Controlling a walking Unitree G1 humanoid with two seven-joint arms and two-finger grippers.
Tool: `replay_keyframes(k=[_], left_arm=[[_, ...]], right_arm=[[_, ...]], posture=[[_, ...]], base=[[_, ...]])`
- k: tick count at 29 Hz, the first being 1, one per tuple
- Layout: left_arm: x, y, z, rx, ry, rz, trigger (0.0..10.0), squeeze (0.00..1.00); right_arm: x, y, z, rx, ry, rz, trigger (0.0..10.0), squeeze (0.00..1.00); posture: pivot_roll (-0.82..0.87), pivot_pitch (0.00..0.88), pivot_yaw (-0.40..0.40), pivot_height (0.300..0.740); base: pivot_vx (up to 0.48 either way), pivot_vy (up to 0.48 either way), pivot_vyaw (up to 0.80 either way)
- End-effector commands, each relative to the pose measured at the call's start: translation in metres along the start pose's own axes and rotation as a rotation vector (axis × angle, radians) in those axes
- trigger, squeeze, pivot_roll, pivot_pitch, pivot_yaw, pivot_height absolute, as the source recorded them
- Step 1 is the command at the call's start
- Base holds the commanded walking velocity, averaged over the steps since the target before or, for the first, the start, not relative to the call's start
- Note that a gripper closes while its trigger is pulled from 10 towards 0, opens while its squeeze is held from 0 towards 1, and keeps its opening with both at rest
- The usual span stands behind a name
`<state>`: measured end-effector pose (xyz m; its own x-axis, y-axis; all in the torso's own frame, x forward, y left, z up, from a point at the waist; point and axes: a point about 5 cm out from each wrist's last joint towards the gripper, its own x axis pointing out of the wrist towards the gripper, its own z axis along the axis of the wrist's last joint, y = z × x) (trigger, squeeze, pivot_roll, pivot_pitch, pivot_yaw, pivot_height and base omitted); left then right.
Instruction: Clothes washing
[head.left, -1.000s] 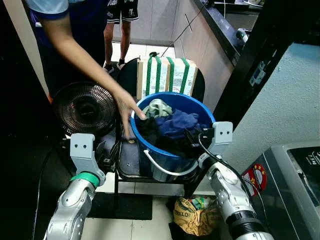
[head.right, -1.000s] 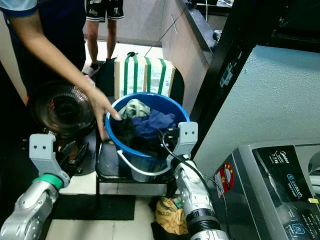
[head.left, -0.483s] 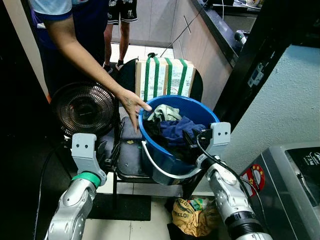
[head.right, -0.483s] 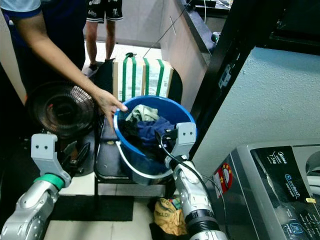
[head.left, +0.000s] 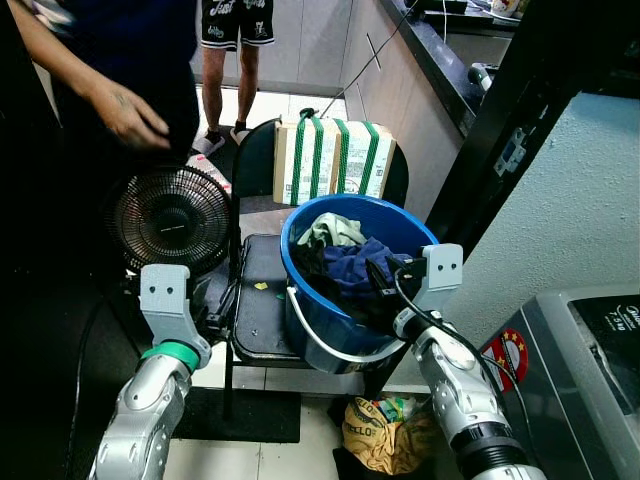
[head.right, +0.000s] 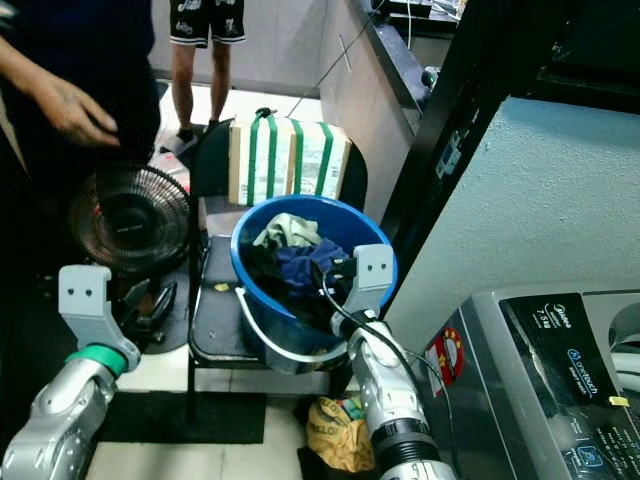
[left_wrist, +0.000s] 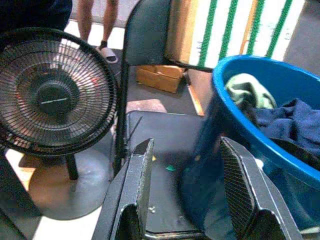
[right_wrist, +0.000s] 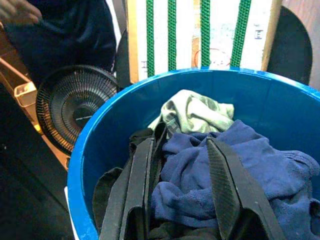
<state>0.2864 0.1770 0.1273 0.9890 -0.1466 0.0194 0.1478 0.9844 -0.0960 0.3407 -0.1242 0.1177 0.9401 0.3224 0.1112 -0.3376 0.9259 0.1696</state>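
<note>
Clothes (head.left: 345, 258) in blue bucket (head.left: 320, 310); washer (head.right: 560, 380) label "Midea", "onetouch".

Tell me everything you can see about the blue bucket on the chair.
The blue bucket looks like plastic, round and open-topped, with a pale bail handle hanging down its front. It sits on the black chair, leaning slightly. Inside lie a navy garment, a pale green one and dark clothes. The right gripper, fingers open, is held above the pile.
</note>
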Motion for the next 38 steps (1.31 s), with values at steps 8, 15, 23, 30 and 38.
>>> replay_keyframes(k=[8, 15, 23, 30, 38], left_arm=[[0.001, 0.002, -0.004, 0.024, 0.019, 0.016, 10.0, 0.00], [0.006, 0.000, 0.000, 0.035, 0.024, -0.016, 10.0, 0.00], [0.009, -0.001, 0.006, -0.002, 0.009, -0.022, 10.0, 0.00], [0.009, 0.001, 0.010, -0.041, -0.028, 0.006, 10.0, 0.00], [0.009, 0.003, 0.011, -0.048, -0.031, 0.011, 10.0, 0.00]], right_arm=[[0.006, 0.001, -0.005, -0.052, 0.070, 0.031, 10.0, 0.00], [0.024, -0.031, 0.010, 0.058, 0.083, -0.193, 10.0, 0.00], [0.022, -0.025, 0.016, 0.024, 0.049, -0.087, 10.0, 0.00], [0.006, -0.001, -0.003, -0.043, 0.053, 0.003, 10.0, 0.00], [-0.001, 0.003, -0.012, -0.013, 0.071, 0.022, 10.0, 0.00]], posture=[[0.08, 0.030, -0.057, 0.740], [0.08, 0.061, -0.044, 0.740], [0.07, 0.078, -0.028, 0.740], [0.07, 0.073, -0.036, 0.740], [0.07, 0.068, -0.034, 0.740]], base=[[0.000, 0.000, 0.00], [0.000, 0.000, 0.00], [0.000, 0.000, 0.00], [0.261, 0.000, 0.69], [0.356, 0.000, 0.20]])
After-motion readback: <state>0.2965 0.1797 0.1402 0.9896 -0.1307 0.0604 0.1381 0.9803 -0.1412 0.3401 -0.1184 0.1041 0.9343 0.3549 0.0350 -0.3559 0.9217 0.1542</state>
